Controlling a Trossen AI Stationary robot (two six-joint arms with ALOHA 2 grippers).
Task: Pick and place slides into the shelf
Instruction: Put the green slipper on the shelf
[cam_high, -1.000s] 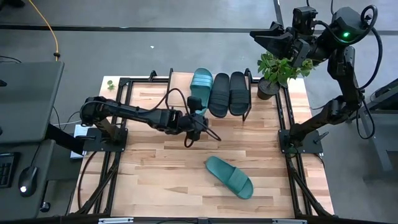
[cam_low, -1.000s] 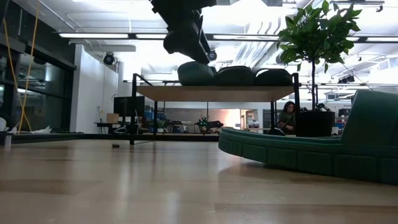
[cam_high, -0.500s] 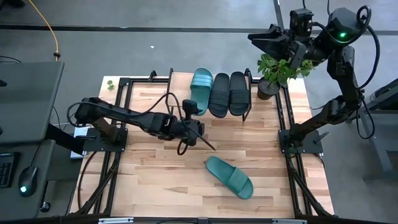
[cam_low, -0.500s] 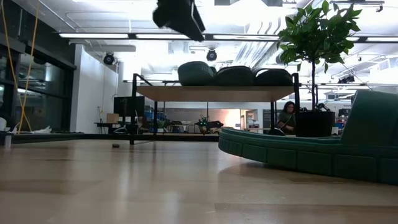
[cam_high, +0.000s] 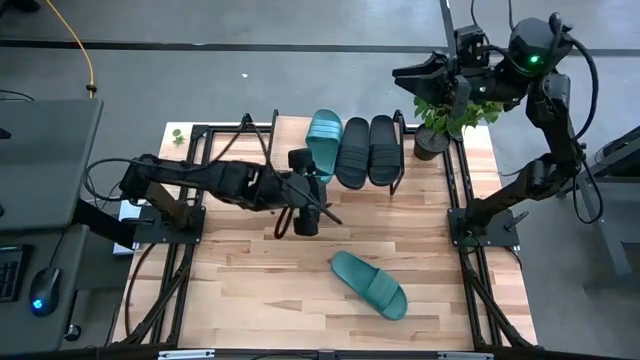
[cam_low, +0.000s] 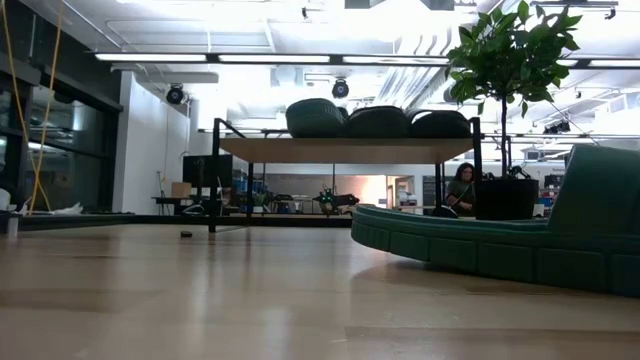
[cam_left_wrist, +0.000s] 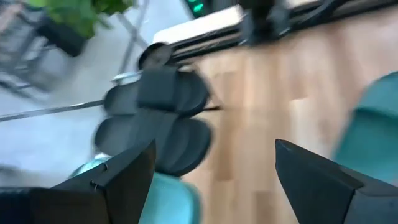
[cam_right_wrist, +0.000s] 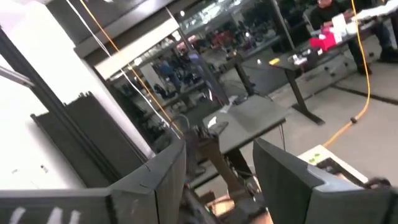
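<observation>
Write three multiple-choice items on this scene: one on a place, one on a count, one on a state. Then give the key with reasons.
1. Where does the loose teal slide lie?
A. on the shelf
B. on the tabletop, in front of the shelf
C. beside the plant

2. How many slides sit on the shelf?
A. two
B. three
C. four

3. How do the left gripper jaws stand?
A. open, empty
B. shut on a black slide
C. shut on a teal slide

Key: 1 B, the high view shows it alone on the wood. 2 B, one teal and two black lie side by side. 3 A, the left wrist view shows nothing between the spread jaws.
</observation>
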